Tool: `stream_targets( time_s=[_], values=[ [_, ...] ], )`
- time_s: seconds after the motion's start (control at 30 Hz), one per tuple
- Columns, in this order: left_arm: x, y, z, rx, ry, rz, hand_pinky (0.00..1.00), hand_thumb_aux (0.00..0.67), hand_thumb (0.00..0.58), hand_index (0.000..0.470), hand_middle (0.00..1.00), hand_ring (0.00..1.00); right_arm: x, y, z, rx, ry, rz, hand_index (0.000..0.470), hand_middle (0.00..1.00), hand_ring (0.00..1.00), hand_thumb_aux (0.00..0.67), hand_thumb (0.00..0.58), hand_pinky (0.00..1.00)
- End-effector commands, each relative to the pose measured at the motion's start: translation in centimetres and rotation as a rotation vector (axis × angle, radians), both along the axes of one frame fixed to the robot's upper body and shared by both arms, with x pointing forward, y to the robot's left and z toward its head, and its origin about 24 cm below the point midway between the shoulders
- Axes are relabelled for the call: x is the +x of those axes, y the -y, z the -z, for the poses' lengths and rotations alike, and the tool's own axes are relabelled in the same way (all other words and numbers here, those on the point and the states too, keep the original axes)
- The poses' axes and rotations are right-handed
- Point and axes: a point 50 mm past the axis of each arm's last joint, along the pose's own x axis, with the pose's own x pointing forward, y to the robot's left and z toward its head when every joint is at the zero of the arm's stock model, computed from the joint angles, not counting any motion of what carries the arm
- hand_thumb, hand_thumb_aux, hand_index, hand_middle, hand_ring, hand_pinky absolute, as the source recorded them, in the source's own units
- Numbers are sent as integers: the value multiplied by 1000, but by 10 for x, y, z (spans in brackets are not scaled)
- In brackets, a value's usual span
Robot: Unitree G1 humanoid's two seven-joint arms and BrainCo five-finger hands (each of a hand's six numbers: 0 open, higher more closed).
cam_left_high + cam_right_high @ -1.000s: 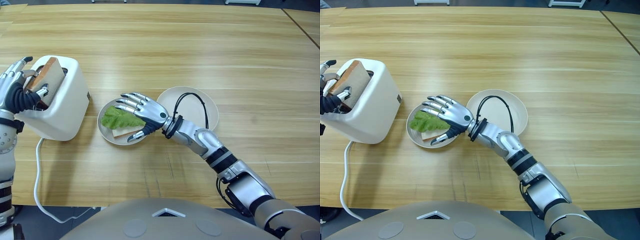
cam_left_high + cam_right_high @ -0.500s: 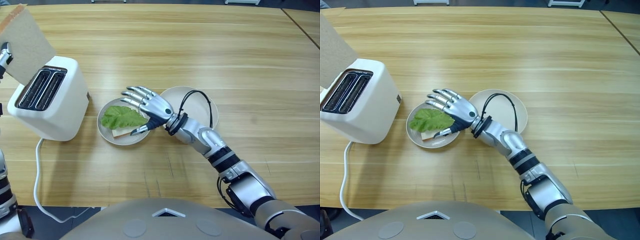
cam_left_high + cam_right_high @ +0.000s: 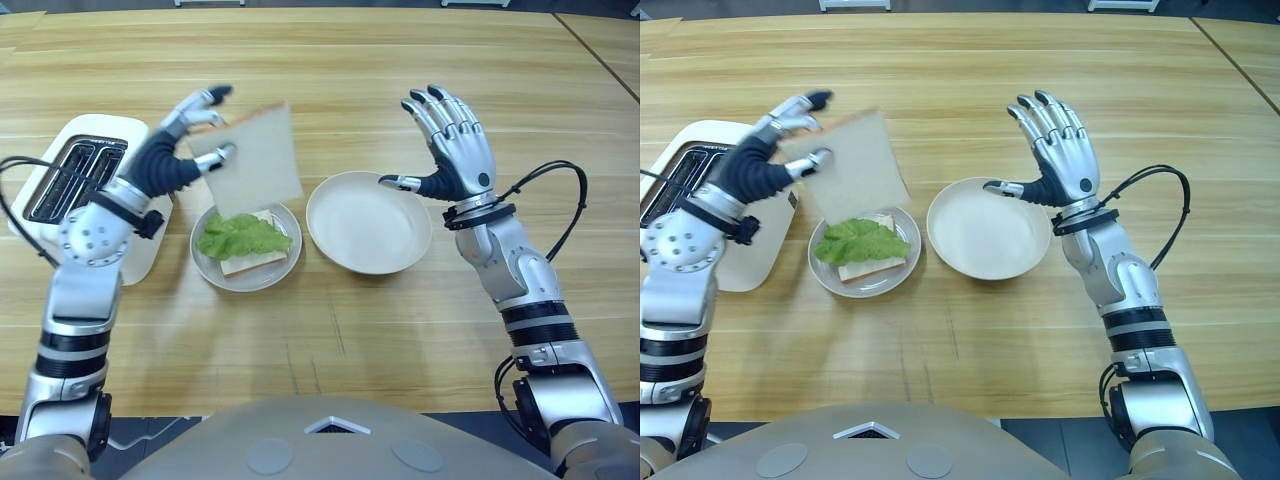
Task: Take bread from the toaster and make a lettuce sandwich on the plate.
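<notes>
As the left hand [image 3: 160, 165] pinches the top bread slice [image 3: 258, 165] above the lettuce [image 3: 240, 238], the right hand [image 3: 462, 150] spread wide and empty, the slice should next be lowered flat.

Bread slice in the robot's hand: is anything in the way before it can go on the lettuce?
Nothing visible blocks it. The left hand holds the bread slice above the lettuce on the plate, with open air between. The right hand is raised off to the side, by the second dish.
</notes>
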Motion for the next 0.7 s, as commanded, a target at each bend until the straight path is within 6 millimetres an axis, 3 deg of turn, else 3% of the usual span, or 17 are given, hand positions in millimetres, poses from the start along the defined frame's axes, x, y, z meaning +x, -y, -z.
stream_targets(
  time_s=[0.03,0.2,0.43,0.7],
  values=[
    [16,7,43,34,-201,51,0,670,580,470,0,0,-4,-3,6,9,-11,-3,0,0,0,0,0,0],
    [24,7,69,83,-287,60,0,670,580,470,0,0,-4,-3,20,6,-45,13,0,0,0,0,0,0],
    [21,2,80,100,-314,48,0,670,580,470,0,0,-3,-6,21,16,-41,8,0,0,0,0,0,0],
    [16,-6,68,112,-240,0,0,670,580,470,0,0,-2,-6,22,12,-50,-4,0,0,0,0,0,0]
  ],
)
